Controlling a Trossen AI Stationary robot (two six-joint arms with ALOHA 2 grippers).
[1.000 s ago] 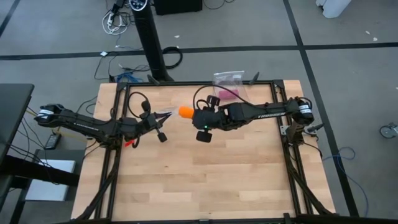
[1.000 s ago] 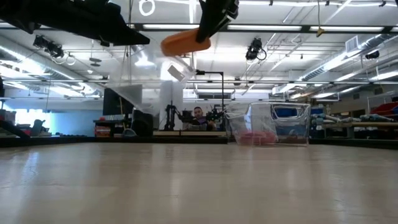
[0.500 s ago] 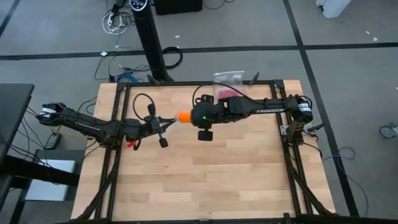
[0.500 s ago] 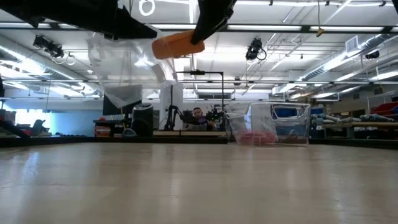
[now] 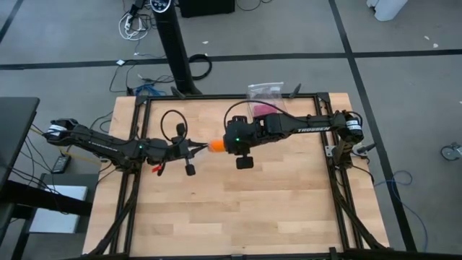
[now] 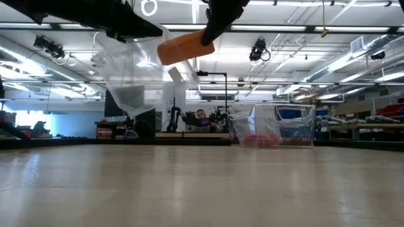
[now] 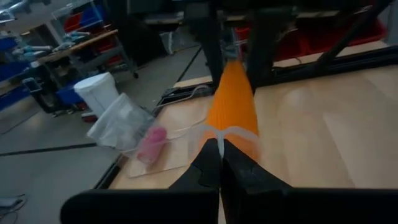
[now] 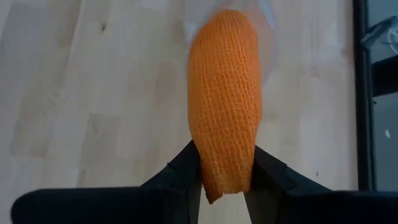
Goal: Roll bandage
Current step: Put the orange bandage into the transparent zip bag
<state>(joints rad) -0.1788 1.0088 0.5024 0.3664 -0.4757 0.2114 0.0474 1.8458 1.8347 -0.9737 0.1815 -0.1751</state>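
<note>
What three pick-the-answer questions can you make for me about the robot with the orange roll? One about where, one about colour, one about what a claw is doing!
1. Where is the bandage?
A. Flat on the table
B. Up in the air between the two arms
C. On the floor

2. What colour is the bundle inside the bag at the table's edge?
A. Pink
B. Green
C. Blue

3. What is the right gripper doing?
A. Hanging open and empty
B. Pressing on the table
C. Squeezing one end of the bandage

Answers:
1. B: the low view shows it high above the table, and from above it sits between the arm tips.
2. A: the left wrist view shows a pink bundle in it.
3. C: its fingers clamp the roll's end. The left gripper, shut, pinches a clear bag next to the roll.
</note>
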